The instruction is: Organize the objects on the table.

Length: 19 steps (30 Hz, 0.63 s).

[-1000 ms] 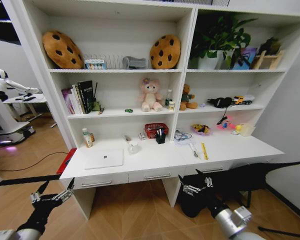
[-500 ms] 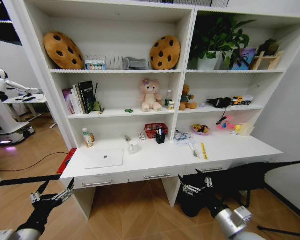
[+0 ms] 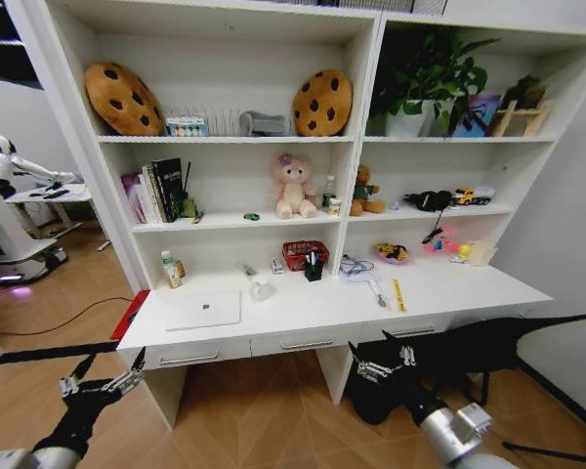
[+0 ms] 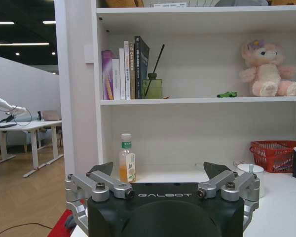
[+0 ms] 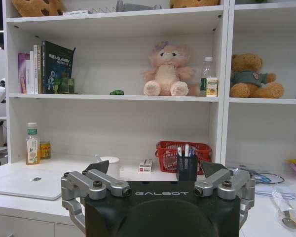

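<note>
A white table (image 3: 303,318) built into tall shelving holds a closed silver laptop (image 3: 204,310) toward its left end. Both grippers hang low in front, fingers spread and empty; the left gripper (image 3: 100,381) is nearer the laptop than the right gripper (image 3: 383,365).

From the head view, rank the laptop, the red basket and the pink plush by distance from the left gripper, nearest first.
1. The silver laptop, on the desk's near left, closest to the left gripper.
2. The red basket, at the back of the desk, toward the middle.
3. The pink plush, up on the shelf above the basket.
</note>
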### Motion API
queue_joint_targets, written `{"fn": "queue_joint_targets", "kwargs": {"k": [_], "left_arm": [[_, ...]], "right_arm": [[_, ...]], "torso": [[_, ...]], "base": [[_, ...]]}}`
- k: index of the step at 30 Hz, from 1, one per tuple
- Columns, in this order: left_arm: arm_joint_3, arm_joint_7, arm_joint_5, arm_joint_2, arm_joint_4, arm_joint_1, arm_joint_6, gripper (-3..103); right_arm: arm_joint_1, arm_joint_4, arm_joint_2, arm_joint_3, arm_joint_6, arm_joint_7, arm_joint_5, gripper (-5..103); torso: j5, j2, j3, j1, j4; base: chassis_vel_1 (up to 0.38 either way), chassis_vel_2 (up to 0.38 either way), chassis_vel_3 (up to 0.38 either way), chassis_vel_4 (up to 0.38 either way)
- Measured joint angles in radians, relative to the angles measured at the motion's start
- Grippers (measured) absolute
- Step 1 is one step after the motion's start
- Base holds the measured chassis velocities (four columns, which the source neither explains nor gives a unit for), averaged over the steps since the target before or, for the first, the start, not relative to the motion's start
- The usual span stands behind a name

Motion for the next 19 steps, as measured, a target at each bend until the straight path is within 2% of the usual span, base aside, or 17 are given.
{"fn": "queue_joint_targets", "kwargs": {"k": [19], "left_arm": [[0.0,0.0,0.0,0.0,0.0,0.0,0.0,100]], "right_arm": [[0.0,0.0,0.0,0.0,0.0,0.0,0.0,100]], "torso": [[0.0,0.0,0.0,0.0,0.0]], "base": [[0.0,0.0,0.0,0.0]]}}
